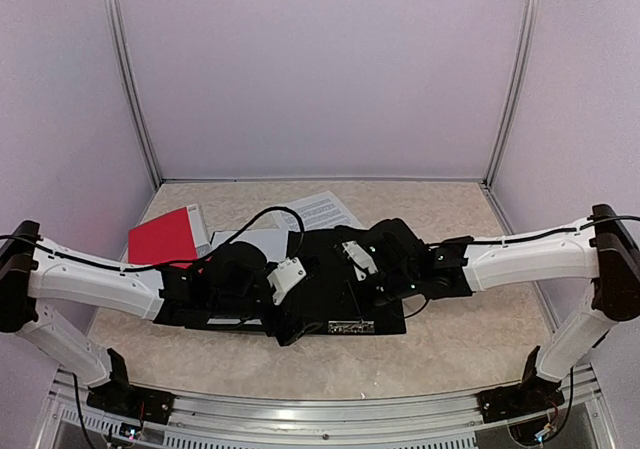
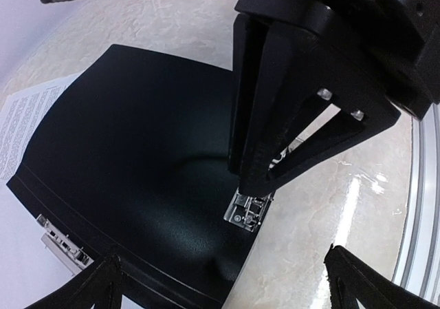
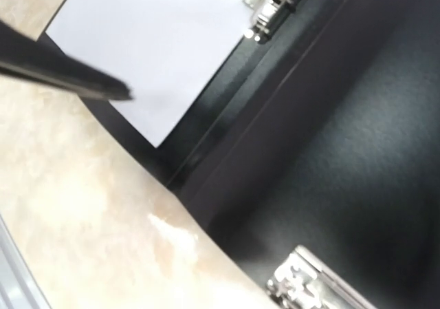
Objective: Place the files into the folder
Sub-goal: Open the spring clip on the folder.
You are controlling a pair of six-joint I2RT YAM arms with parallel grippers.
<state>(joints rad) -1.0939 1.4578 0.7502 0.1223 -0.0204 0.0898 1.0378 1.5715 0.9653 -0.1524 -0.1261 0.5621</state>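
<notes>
Pale lilac walls (image 1: 320,69) with metal corner posts (image 1: 130,79) enclose a beige marbled tabletop (image 1: 450,319).

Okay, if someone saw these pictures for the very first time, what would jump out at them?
Most striking is the big black folder lying open mid-table. The left gripper hangs wide open above it, while the right gripper points down at a shiny metal clip at its edge. A bright red flat item at the left rear and a printed sheet behind the folder stand out against the beige table.
</notes>
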